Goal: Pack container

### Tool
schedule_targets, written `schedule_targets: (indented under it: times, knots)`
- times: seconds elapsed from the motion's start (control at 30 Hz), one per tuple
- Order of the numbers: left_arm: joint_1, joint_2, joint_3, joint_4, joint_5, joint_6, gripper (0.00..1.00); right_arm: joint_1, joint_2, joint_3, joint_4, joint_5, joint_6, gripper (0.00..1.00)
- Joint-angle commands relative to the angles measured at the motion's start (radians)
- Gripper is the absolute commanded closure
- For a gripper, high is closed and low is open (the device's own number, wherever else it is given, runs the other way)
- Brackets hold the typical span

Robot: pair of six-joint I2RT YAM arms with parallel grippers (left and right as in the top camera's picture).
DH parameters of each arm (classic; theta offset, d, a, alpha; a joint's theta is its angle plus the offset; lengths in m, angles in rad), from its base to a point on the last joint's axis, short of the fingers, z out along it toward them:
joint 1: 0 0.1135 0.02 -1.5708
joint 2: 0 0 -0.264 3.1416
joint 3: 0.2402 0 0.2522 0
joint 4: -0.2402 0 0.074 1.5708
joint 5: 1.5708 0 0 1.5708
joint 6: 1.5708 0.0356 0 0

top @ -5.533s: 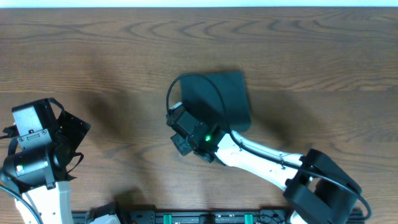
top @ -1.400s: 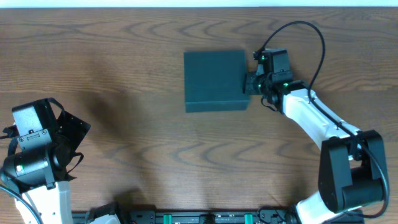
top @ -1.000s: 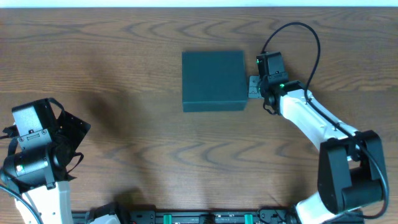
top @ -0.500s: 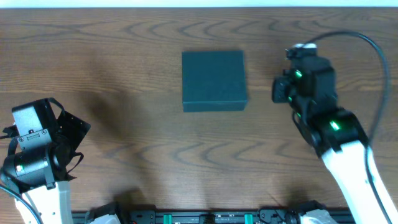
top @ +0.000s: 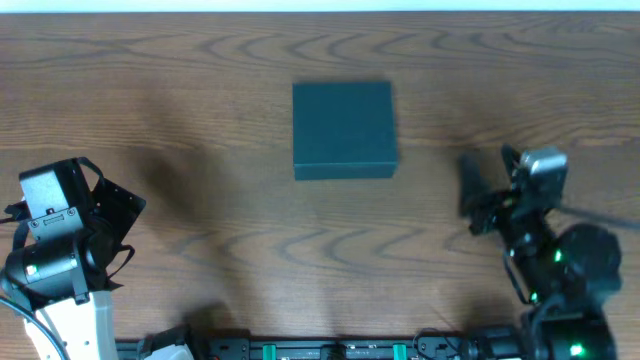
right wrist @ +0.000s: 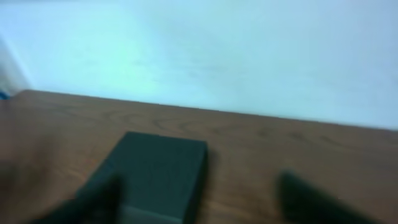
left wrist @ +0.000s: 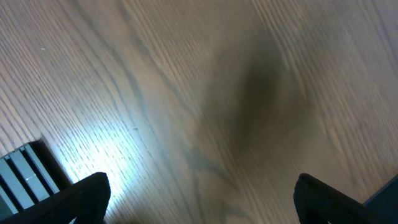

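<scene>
Container (top: pixel 344 130) closed, flat on woodgrain table (top: pixel 200 80); pale wall (right wrist: pixel 249 50) behind.

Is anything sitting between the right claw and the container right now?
Nothing visible does. The right claw hangs open, apart from the container and off its near right corner. Only bare wood table lies between them. The right wrist view is blurred, but it shows no object in that gap either. The container's lid lies shut.

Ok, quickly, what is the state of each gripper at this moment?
Left gripper: open, holding nothing.
Right gripper: open though blurred, holding nothing; the container lies apart from it.
</scene>
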Motion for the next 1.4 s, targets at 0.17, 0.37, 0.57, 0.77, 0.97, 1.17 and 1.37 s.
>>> schedule_targets:
  times: [0.17, 0.37, 0.57, 0.77, 0.97, 1.17, 1.37]
  knots:
    - [0.003, 0.002, 0.019, 0.000, -0.015, 0.011, 0.05, -0.063, -0.194, -0.195, 0.140, 0.027, -0.033, 0.01]
    - [0.003, 0.002, 0.019, 0.000, -0.015, 0.011, 0.05, -0.062, -0.298, -0.303, 0.227, 0.104, -0.033, 0.01]
    - [0.003, 0.002, 0.019, 0.000, -0.015, 0.011, 0.05, -0.062, -0.385, -0.408, 0.288, 0.104, -0.029, 0.01]
    - [0.003, 0.002, 0.019, 0.000, -0.015, 0.011, 0.05, -0.063, -0.452, -0.477, 0.401, 0.128, -0.029, 0.01]
    - [0.003, 0.002, 0.019, 0.000, -0.015, 0.011, 0.05, -0.062, -0.471, -0.508, 0.457, 0.146, -0.029, 0.01]
    - [0.003, 0.002, 0.019, 0.000, -0.015, 0.011, 0.05, -0.062, -0.478, -0.511, 0.459, 0.220, -0.029, 0.01]
    - [0.003, 0.002, 0.019, 0.000, -0.015, 0.011, 0.05, -0.062, -0.478, -0.545, 0.460, 0.235, -0.029, 0.01]
